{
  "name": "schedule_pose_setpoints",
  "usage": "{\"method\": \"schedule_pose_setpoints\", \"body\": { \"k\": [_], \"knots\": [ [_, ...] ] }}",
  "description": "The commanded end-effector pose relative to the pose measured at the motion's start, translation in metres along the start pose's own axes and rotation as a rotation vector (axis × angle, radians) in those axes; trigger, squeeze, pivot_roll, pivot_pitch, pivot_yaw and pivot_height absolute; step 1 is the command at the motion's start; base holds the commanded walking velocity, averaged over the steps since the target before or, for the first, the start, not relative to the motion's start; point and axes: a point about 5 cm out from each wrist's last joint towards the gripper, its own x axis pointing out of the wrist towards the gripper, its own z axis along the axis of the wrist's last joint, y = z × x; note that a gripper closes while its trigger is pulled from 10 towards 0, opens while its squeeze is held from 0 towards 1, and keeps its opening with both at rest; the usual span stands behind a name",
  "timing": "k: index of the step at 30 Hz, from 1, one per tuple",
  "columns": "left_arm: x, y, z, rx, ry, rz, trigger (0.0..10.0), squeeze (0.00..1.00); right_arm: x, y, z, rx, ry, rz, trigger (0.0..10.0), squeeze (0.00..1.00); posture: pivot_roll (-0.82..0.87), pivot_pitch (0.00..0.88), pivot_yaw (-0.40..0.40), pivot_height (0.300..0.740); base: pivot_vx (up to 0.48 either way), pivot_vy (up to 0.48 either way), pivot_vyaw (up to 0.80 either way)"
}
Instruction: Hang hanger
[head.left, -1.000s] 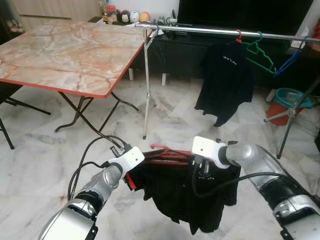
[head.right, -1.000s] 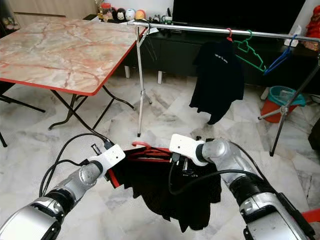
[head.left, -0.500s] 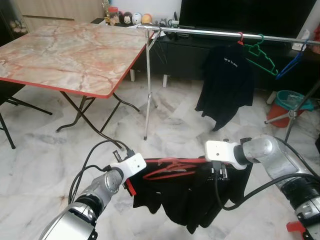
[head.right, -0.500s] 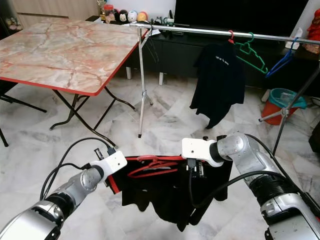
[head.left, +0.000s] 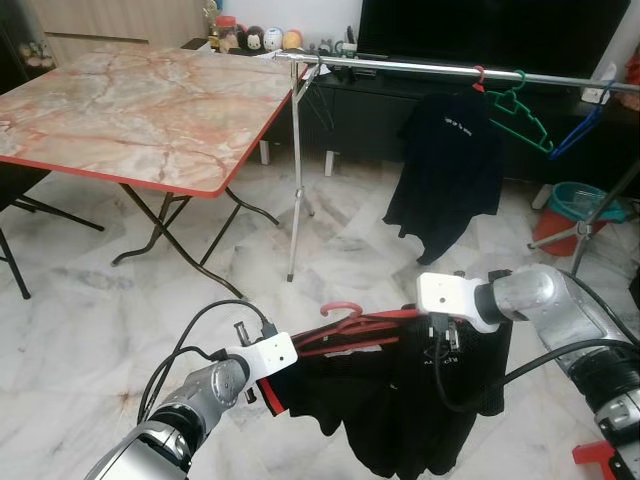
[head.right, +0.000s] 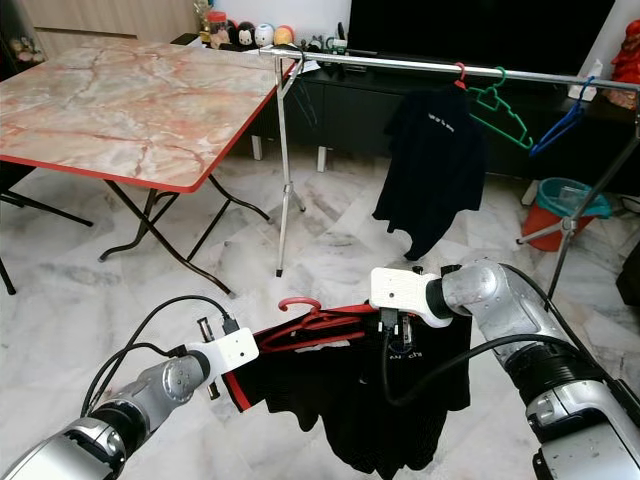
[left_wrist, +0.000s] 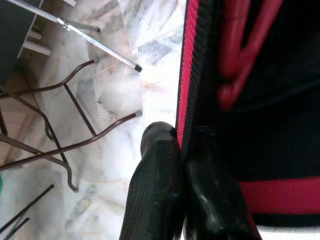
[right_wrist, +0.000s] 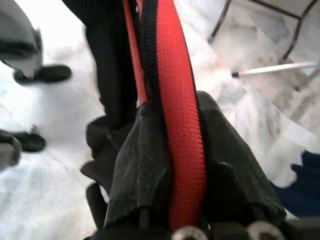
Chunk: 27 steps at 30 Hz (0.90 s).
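Your left gripper (left_wrist: 182, 150) is pressed together on the red-trimmed edge of the black garment (head.left: 400, 410), low and in front of you. Your right gripper (right_wrist: 172, 165) is pinching the red band at the garment's other side, fingers (right_wrist: 137, 165) clamped either side of it. Between them the red plastic hanger (head.left: 345, 328) lies nearly flat, hook up, with the garment sagging below it.

Risks:
- You're holding fabric, not hanger. It could slide out of the garment when you lift or tilt.
- The hook looks free to swing, so it could miss the silver metal clothes rail (head.left: 400, 66) on approach.
- The rail is well apart from you and higher. Expect a walk plus a raise; uneven arm height would dump the hanger sideways.
- The rail's free stretch sits between its upright pole (head.left: 294, 170) and the hung black shirt (head.left: 447, 165), with the green hanger (head.left: 522, 105) beyond. Drifting right could snag those.
- The marble-top folding table (head.left: 120, 110) stands close on the left; watch your left elbow.
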Motion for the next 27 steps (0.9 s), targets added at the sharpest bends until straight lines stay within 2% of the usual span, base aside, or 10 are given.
{"method": "schedule_pose_setpoints", "body": {
  "k": [1,4,5,8,11,13,14,15,16,27],
  "knots": [
    [-0.015,-0.01,-0.051,-0.018,0.223,-0.042,10.0,0.0,-0.035,-0.017,-0.001,0.017,-0.019,-0.117,10.0,0.0,0.09,0.0,-0.022,0.74,0.0,0.0,0.0],
    [-0.017,-0.017,-0.054,-0.034,0.23,-0.054,10.0,0.0,-0.036,-0.013,-0.006,0.028,-0.012,-0.085,10.0,0.0,0.09,0.0,-0.021,0.74,0.0,0.0,0.0],
    [-0.017,-0.02,-0.055,-0.084,0.225,-0.051,10.0,0.0,-0.037,-0.012,-0.004,0.041,-0.052,-0.074,10.0,0.0,0.09,0.0,-0.021,0.74,0.0,0.0,0.0],
    [-0.017,-0.021,-0.054,-0.112,0.216,-0.037,10.0,0.0,-0.038,-0.01,-0.001,0.047,-0.097,-0.058,10.0,0.0,0.09,0.0,-0.023,0.74,0.0,0.0,0.0],
    [-0.017,-0.024,-0.053,-0.178,0.194,-0.045,10.0,0.0,-0.036,-0.007,-0.002,0.048,-0.1,-0.036,10.0,0.0,0.09,0.0,-0.023,0.74,0.0,0.0,0.0],
    [-0.018,-0.025,-0.055,-0.191,0.195,-0.053,10.0,0.0,-0.035,-0.007,-0.004,0.055,-0.092,-0.035,10.0,0.0,0.09,0.0,-0.023,0.74,0.0,0.0,0.0],
    [-0.018,-0.024,-0.055,-0.194,0.197,-0.046,10.0,0.76,-0.035,-0.006,-0.004,0.055,-0.085,-0.033,10.0,0.0,0.09,0.0,-0.021,0.74,0.0,0.0,0.0],
    [-0.018,-0.024,-0.055,-0.194,0.197,-0.046,10.0,0.76,-0.035,-0.006,-0.004,0.055,-0.085,-0.033,10.0,0.0,0.09,0.0,-0.021,0.74,0.0,0.0,0.0],
    [-0.019,-0.021,-0.056,-0.208,0.198,-0.03,10.0,1.0,-0.033,-0.005,-0.006,0.057,-0.072,-0.03,10.0,0.0,0.09,0.0,-0.022,0.74,0.0,0.0,0.0],
    [-0.018,-0.016,-0.055,-0.19,0.179,-0.016,10.0,1.0,-0.031,-0.004,-0.01,0.069,-0.057,-0.023,10.0,0.0,0.09,0.0,-0.024,0.74,0.0,0.0,0.0]
  ]
}}
